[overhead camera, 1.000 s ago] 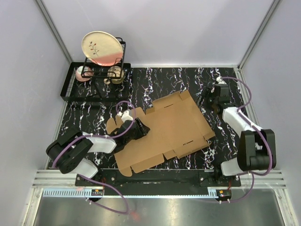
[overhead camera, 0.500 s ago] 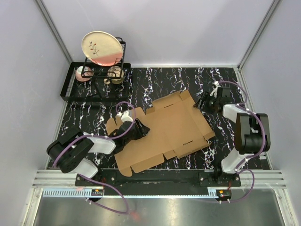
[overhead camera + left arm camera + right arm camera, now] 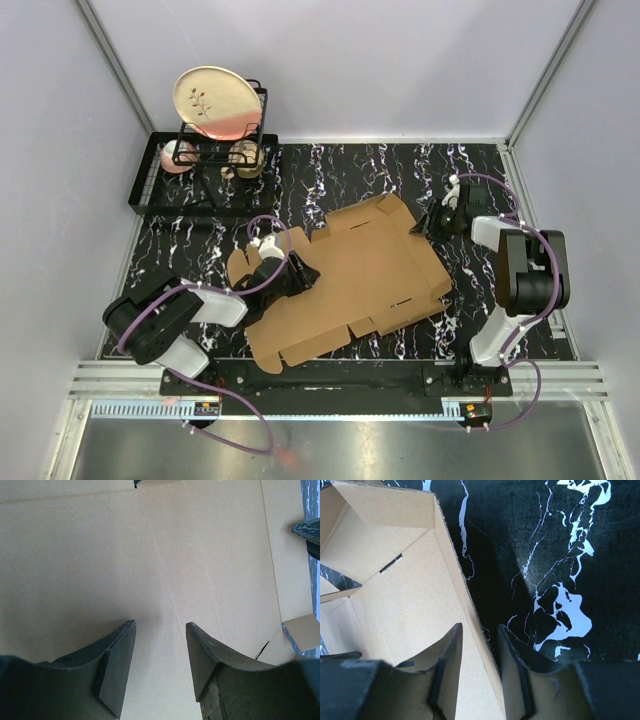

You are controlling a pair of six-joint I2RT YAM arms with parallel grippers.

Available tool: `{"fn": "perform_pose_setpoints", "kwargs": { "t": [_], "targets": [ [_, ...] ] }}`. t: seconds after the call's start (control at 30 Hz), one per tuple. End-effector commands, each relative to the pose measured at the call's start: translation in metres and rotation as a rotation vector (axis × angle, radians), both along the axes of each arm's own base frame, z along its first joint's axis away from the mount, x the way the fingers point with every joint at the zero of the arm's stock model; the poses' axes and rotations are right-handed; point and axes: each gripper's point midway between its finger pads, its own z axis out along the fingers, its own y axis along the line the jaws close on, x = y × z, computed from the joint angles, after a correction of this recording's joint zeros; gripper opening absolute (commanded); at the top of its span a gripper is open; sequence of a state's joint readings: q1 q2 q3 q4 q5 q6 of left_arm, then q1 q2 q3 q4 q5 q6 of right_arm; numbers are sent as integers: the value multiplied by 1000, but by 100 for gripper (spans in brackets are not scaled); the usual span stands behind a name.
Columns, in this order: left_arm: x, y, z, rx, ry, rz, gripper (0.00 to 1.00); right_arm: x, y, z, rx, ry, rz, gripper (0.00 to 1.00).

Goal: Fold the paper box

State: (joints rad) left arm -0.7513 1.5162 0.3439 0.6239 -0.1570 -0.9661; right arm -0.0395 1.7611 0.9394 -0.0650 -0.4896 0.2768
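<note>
The paper box (image 3: 350,275) was a big brown sheet lying open and mostly flat in the middle of the black table (image 3: 390,175) with white streaks. It sat a bit crooked, with its near corner close to the table's front edge. Some of the bare table was behind the sheet, toward the back wall, and there was a wide stretch on the right side. At the far right edge of the sheet a flap stood up like a little wall. The right gripper (image 3: 428,225) was there, low to the table. In the right wrist view its fingers (image 3: 451,650) stood one on each side of that raised edge of the paper box (image 3: 405,590), with a small gap showing, so it was not pinching yet. The left gripper (image 3: 297,272) was over the left part of the sheet, near a rounded flap (image 3: 240,268). In the left wrist view the left gripper (image 3: 160,627) was partly open over plain cardboard (image 3: 100,555), with nothing between its fingers (I could not tell if the tips touched the sheet). A black wire dish rack (image 3: 140,190) sat in the far left corner, well apart from the sheet. In it a cream plate (image 3: 215,100) stood upright, with a pink cup (image 3: 177,155) and a tan cup (image 3: 245,158) below it.
</note>
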Motion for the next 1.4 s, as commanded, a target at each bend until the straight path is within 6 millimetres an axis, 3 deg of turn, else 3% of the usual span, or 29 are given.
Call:
{"fn": "perform_pose_setpoints", "kwargs": {
  "t": [0.0,0.13,0.2,0.4,0.43,0.5,0.53,0.6,0.63,0.7,0.73,0.8,0.83,0.9,0.93,1.0,1.03,1.07,1.17,1.37],
  "targets": [
    [-60,49,-81,270,275,-53,53,3,2,14,-19,-36,24,38],
    [-56,44,-78,266,266,-64,53,0,6,15,-53,-35,35,32],
    [-56,44,-77,267,264,-66,53,-4,14,12,-104,-19,56,23],
    [-49,40,-65,258,229,-66,53,-11,-2,43,-300,-110,-53,12],
    [-43,35,-55,245,200,-66,53,-13,-3,60,-332,-153,-65,12],
    [-43,30,-46,254,179,-80,53,-24,-6,70,-464,-164,-65,11],
    [-34,24,-29,242,126,-79,53,-25,-6,90,-492,-208,-72,11],
    [-36,18,-15,260,94,-96,53,-38,-7,102,-591,-206,-50,10],
    [-28,12,6,236,40,-90,53,-38,-8,121,-614,-243,-57,10],
    [-30,8,21,234,18,-97,54,-50,-11,131,-701,-241,-36,10],
    [-25,5,39,207,-19,-86,54,-51,-9,147,-717,-273,-36,10],
    [-24,9,51,210,-33,-75,54,-62,-18,154,-805,-253,-23,10],
    [-21,11,66,195,-72,-58,54,-64,-9,167,-821,-285,2,10],
    [-19,18,77,201,-96,-32,55,-74,-13,177,-917,-292,32,10],
    [-14,22,93,184,-140,0,55,-77,-2,186,-935,-325,65,10],
    [-10,31,102,190,-161,35,56,-83,-2,192,-1034,-323,96,10],
    [-6,35,106,196,-173,57,57,-85,10,199,-1058,-356,128,10],
    [-2,36,107,194,-175,72,57,-87,7,203,-1119,-356,126,10],
    [12,43,104,191,-155,117,57,-89,23,212,-1269,-394,189,9],
    [37,43,96,183,-158,182,57,-86,47,216,-1434,-455,284,8]
  ]
}}
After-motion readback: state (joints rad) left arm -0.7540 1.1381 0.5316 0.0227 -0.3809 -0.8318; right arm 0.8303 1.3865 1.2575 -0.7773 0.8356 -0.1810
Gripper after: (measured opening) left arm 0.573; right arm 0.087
